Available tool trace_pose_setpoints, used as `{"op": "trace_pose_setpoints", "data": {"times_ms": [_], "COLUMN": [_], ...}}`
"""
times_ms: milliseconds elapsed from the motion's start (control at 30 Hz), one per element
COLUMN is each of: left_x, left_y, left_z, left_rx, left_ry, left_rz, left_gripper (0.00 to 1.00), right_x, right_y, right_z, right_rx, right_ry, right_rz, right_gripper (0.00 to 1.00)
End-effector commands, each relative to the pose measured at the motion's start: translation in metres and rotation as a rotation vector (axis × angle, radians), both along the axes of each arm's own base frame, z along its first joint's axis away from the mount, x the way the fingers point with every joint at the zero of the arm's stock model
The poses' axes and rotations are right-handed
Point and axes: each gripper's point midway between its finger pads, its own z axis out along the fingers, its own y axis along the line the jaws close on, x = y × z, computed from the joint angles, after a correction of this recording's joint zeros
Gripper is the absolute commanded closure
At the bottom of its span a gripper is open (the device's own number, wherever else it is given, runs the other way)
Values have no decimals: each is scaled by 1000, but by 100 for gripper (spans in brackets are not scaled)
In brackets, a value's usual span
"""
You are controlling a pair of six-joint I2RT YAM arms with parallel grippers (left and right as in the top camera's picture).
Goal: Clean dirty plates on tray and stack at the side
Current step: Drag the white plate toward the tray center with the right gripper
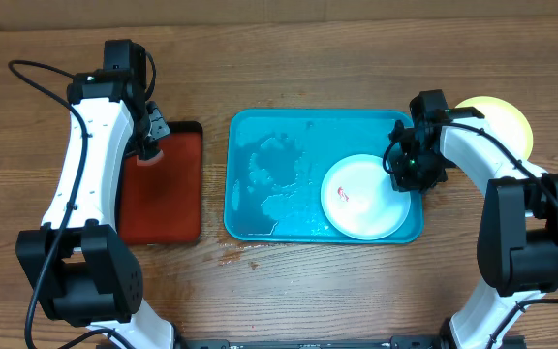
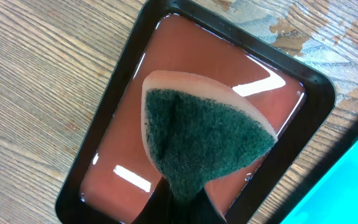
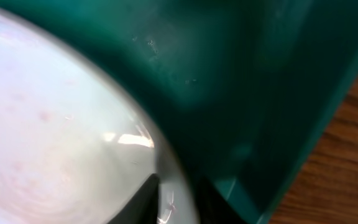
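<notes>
Left jaws clamped on sponge (image 2: 204,137), hanging over red tray (image 2: 319,84) at 9 o'clock. Right jaws are closing on plate (image 1: 361,199) rim, its 2 o'clock. Plate sits at tray's (image 1: 289,126) 4 o'clock. I judge scrub step: next, carry sponge onto smear (image 1: 343,195).

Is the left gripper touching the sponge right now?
Touching. The left wrist view shows the sponge pinched at its narrow end by the left gripper, over the red tray.
</notes>
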Motion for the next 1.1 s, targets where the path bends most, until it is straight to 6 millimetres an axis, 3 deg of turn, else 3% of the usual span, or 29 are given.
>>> {"op": "trace_pose_setpoints", "data": {"times_ms": [0, 67, 167, 267, 500, 800, 1067], "left_x": [0, 0, 1, 0, -13, -24, -29], "left_y": [-1, -2, -4, -7, -4, 13, 2], "left_z": [-3, -3, -4, -7, -33, -69, -108], "left_rx": [-6, -6, -23, -37, -35, -60, -137], "left_ry": [6, 5, -1, 6, 52, 58, 26], "left_rz": [3, 4, 8, 5, 12, 88, 84], "left_gripper": [96, 96, 96, 96, 96, 96, 96], "right_x": [4, 6, 12, 23, 43, 34, 34], "right_y": [7, 16, 45, 56, 70, 95, 104], "right_z": [0, 2, 10, 14, 18, 17, 14], "right_rx": [32, 84, 254, 307, 338, 332, 280], "right_ry": [-5, -8, -8, -27, -81, -70, -93], "right_rz": [-30, -56, -118, -192, -285, -223, -224], "right_gripper": [92, 96, 96, 96, 96, 96, 96]}}
